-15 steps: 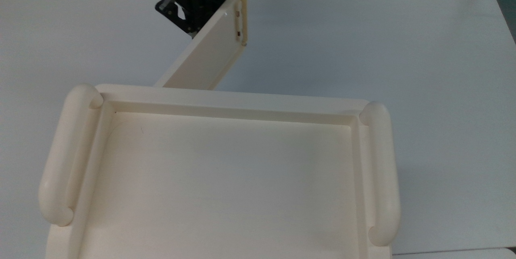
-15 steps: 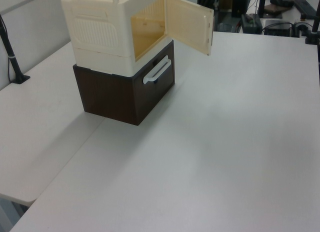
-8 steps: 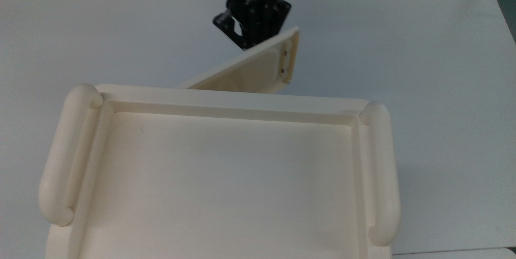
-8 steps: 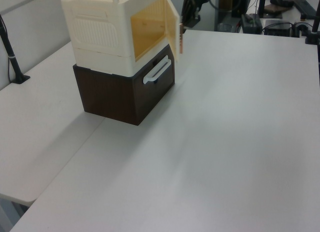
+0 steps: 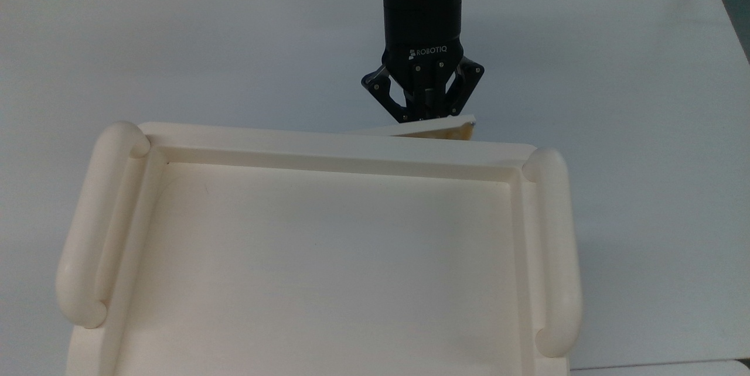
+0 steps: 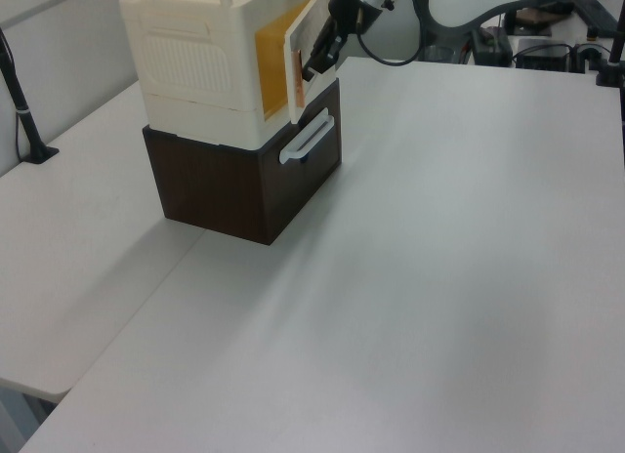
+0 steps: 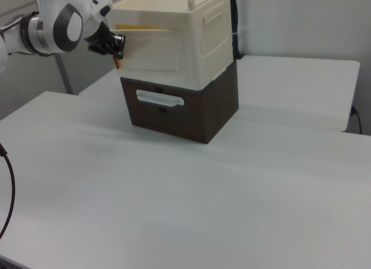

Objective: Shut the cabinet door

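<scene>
Swung in from standing well out a second ago, the cabinet door (image 5: 436, 128) now lies almost flat against the front of the cream cabinet (image 6: 200, 67), with a thin wedge of gap left at its free edge, where the left view shows an amber strip of the interior (image 6: 270, 58); nothing can be made out inside. In the top view the tool (image 5: 423, 113) has travelled rightward with the door and presses its tips against the outer face near that free edge, fingers drawn close together with a thin orange strip gripped between them. The cabinet's recessed top (image 5: 328, 265), between its two thick rounded rails (image 5: 88, 229), holds nothing. Under the cabinet sits a dark brown drawer box (image 7: 191, 109) with a white handle (image 7: 159, 98), shut. Round the cabinet the white surface (image 6: 459, 277) runs open on the door side, giving broad room beyond the tool; the arm (image 7: 55, 25) reaches in from the right view's left.
</scene>
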`<state>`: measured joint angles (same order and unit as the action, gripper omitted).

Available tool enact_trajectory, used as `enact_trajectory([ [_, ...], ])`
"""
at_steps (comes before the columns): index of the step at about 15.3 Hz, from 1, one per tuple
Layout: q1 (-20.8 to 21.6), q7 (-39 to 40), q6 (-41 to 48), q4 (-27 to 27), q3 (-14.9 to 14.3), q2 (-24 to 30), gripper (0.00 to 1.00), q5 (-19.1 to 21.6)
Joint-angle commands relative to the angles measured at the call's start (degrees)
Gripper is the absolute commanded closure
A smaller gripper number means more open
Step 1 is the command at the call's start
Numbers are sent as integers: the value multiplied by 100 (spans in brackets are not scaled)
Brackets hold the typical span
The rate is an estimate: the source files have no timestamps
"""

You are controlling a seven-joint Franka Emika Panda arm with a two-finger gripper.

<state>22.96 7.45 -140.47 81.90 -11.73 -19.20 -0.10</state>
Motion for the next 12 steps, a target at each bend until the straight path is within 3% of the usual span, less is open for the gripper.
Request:
enact_trajectory([
  [1,51,-594,-752,-104,-58,-303,96,-332],
  [4,51,-842,-999,-191,-110,-435,96,-491],
  [7,33,-1061,-1035,-771,-268,-848,96,-491],
  [12,25,-1176,-1290,-834,-392,-972,96,-500],
])
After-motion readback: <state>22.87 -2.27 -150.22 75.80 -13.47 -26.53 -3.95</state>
